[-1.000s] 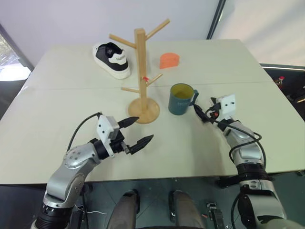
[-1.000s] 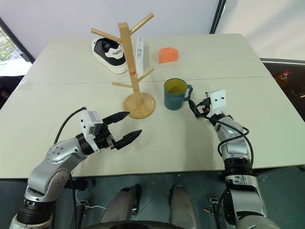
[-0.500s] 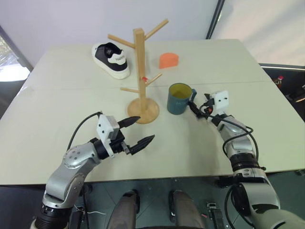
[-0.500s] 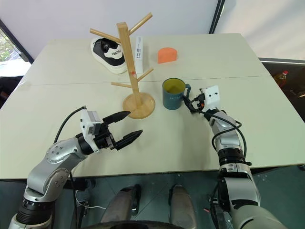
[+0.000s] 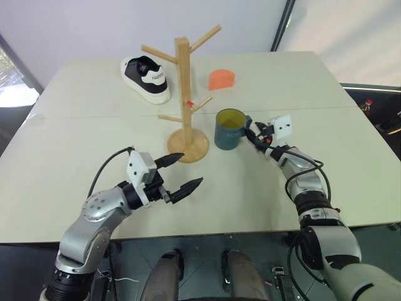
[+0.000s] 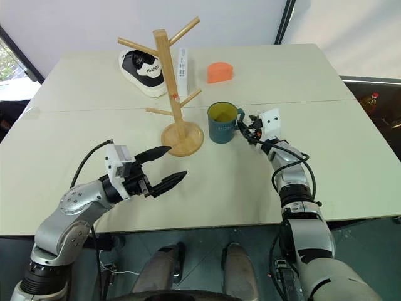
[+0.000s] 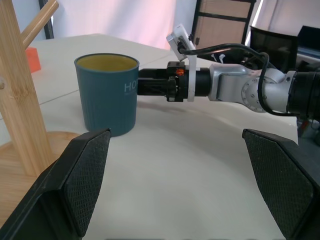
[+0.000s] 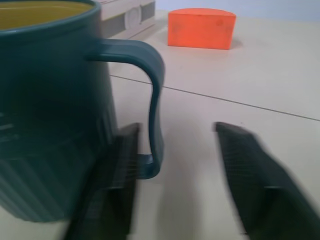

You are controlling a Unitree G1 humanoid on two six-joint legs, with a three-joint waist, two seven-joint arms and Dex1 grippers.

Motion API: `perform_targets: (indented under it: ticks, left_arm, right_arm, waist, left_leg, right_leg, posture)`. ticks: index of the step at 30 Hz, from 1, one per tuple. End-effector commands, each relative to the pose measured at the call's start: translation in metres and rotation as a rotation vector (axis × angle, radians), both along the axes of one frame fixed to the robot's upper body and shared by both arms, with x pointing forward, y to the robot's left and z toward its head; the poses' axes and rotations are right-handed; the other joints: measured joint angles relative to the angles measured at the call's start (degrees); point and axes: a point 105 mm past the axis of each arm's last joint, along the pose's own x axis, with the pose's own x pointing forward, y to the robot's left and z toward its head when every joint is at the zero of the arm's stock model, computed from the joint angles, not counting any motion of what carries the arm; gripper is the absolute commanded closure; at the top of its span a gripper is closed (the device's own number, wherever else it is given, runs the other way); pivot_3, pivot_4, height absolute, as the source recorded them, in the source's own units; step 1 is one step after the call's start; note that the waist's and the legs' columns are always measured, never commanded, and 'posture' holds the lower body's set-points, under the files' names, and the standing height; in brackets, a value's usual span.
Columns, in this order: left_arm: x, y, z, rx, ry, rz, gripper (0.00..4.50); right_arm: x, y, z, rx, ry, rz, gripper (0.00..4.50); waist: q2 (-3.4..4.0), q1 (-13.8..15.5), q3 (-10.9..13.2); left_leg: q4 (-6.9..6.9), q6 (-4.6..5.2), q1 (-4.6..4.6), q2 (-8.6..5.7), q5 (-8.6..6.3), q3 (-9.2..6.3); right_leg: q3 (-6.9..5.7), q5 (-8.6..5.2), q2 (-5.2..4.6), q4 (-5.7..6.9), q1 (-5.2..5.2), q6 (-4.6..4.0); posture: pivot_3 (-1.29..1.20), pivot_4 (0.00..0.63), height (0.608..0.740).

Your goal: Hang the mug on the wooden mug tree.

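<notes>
Cream table (image 5: 88, 132) carries everything — two panels with a seam running across between them. Tallest on it is the mug tree (image 5: 183, 81), upright near the middle on its round base, pegs angled upward to both sides, a small red mark mid-post. Behind it, on the robot's left, lies a black-and-white shoe (image 5: 146, 78); behind it on the right sits a small orange block (image 5: 222, 79), and a white box (image 6: 183, 72) stands just past the post.

Upright on the table just right of the tree's base, close to it but apart, is the mug (image 5: 228, 130), teal outside and yellow inside, with pale lettering on its side. Its handle (image 8: 150, 100) points toward the right gripper (image 5: 253, 135), which reaches in level from the robot's right. In the right wrist view one finger (image 8: 107, 175) lies between the handle loop and the mug wall while the other stands outside the loop — jaws apart, straddling the handle, not pressed on it.

Nearer the front edge, the left gripper (image 5: 182, 172) hangs above the table, left of the mug and in front of the tree's base, its jaws spread wide and empty.
</notes>
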Motion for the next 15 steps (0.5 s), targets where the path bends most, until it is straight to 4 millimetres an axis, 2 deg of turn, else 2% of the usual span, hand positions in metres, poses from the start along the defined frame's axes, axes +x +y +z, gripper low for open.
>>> perform_targets:
  ticks: [1,2,10,13,15]
  left_arm:
    - [-0.002,0.001,0.010,0.001,-0.050,0.005,0.00]
    - [-0.002,0.001,0.010,0.001,-0.050,0.005,0.00]
    - [-0.001,0.004,0.009,0.006,-0.050,0.012,0.00]
    - [0.003,0.009,0.010,0.014,-0.061,0.042,0.00]
    - [0.005,0.016,0.010,0.017,-0.066,0.070,0.00]
  right_arm:
    - [0.001,0.006,0.018,0.023,-0.070,0.031,4.08]
    - [0.000,0.006,0.018,0.026,-0.075,0.033,4.48]
    - [-0.007,-0.005,0.027,-0.001,-0.119,0.005,4.48]
    - [-0.016,-0.014,0.038,-0.088,-0.150,-0.004,4.48]
    - [-0.028,-0.012,0.046,-0.193,-0.186,0.042,4.48]
  waist:
    - [0.00,-0.04,0.00]
    - [0.00,-0.02,0.00]
    - [0.01,0.04,0.01]
    - [0.05,0.24,0.03]
    - [0.08,0.33,0.05]
  left_leg:
    - [0.00,0.00,0.00,0.01,0.00,0.00]
    - [0.00,0.00,0.00,0.00,0.00,0.00]
    - [0.00,0.00,0.00,0.01,0.00,-0.03]
    - [0.00,0.00,0.00,0.01,0.00,-0.03]
    - [0.00,0.00,-0.01,0.01,0.00,-0.03]
  right_leg:
    - [0.00,0.00,0.01,0.00,0.00,0.00]
    - [0.00,0.00,0.01,0.00,0.00,0.00]
    - [0.01,0.00,0.03,0.01,0.00,0.00]
    - [0.01,0.00,0.02,0.01,0.00,0.00]
    - [0.01,-0.01,0.01,0.01,0.00,0.01]
  posture:
    - [0.00,0.150,0.740]
    - [0.00,0.150,0.740]
    - [0.00,0.150,0.740]
    - [0.00,0.150,0.740]
    - [0.00,0.150,0.740]
